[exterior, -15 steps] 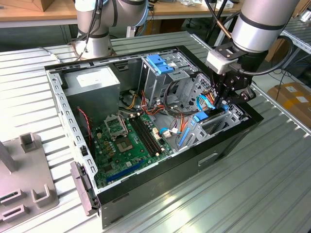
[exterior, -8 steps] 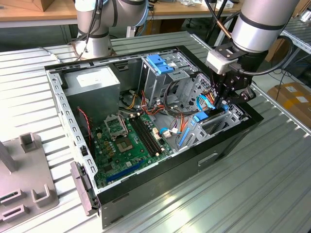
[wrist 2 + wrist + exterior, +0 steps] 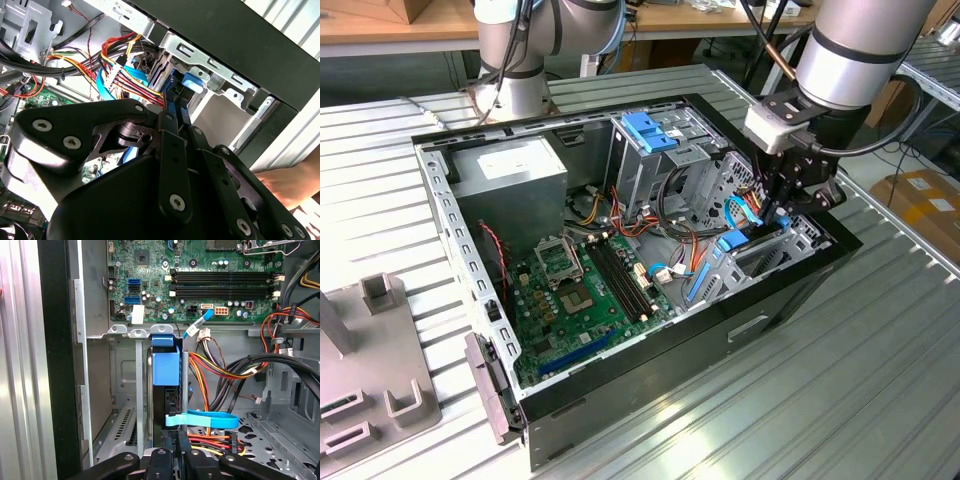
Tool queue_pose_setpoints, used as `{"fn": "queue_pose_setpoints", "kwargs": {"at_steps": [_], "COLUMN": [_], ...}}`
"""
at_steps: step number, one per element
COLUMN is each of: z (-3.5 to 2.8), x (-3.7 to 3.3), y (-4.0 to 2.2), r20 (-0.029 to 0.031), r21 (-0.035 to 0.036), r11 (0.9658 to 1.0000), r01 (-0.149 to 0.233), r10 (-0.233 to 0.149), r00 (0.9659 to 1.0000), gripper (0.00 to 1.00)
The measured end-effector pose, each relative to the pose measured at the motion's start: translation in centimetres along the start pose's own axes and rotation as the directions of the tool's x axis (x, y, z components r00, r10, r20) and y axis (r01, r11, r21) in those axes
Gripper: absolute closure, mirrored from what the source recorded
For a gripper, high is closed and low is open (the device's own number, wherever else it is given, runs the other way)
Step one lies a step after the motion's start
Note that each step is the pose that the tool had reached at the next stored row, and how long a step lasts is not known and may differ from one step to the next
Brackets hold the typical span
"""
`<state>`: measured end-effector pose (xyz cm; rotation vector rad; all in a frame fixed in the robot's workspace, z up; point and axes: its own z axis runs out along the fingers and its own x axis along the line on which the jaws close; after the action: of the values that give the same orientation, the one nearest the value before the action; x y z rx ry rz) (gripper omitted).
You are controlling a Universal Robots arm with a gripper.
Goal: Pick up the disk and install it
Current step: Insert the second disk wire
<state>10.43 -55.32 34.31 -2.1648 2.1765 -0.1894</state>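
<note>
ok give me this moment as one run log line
gripper: inside open pc case, at drive bay | disk: upright in bay, blue carrier between fingertips | grip: shut on disk | motherboard: untouched

Bright, even overhead light fell across the scene; glare streaked the ribbed metal counter [image 3: 740, 410] below the pincer [image 3: 782, 205], the computer case [image 3: 650, 375] interior stayed shadowed, and the wrist views were sharp up close

Robotics lab or assembly workshop: ribbed grey metal worktable [image 3: 880, 380] carries an opened black desktop computer case [image 3: 650, 370]; second silver-grey robot arm base [image 3: 515, 60] at 11 o'clock; wooden bench [image 3: 400, 30] behind; cardboard boxes [image 3: 925, 200] at 3 o'clock.
</note>
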Motion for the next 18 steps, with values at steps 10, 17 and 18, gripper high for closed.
{"fn": "queue_pose_setpoints", "kwargs": {"at_steps": [10, 17, 18], "z": [0.59, 0.71, 0.7], "x": [-0.01, -0.02, -0.01], "y": [0.08, 0.09, 0.09], "r20": [-0.0003, 0.002, 0.0016], "r21": [0.0, 0.0003, 0.0001], "r11": [1.0, 1.0, 1.0], "r01": [0.0, 0.0, 0.0], "r10": [0.0, 0.0, 0.0], "r00": [1.0, 1.0, 1.0], "gripper": [0.84, 0.83, 0.77]}}
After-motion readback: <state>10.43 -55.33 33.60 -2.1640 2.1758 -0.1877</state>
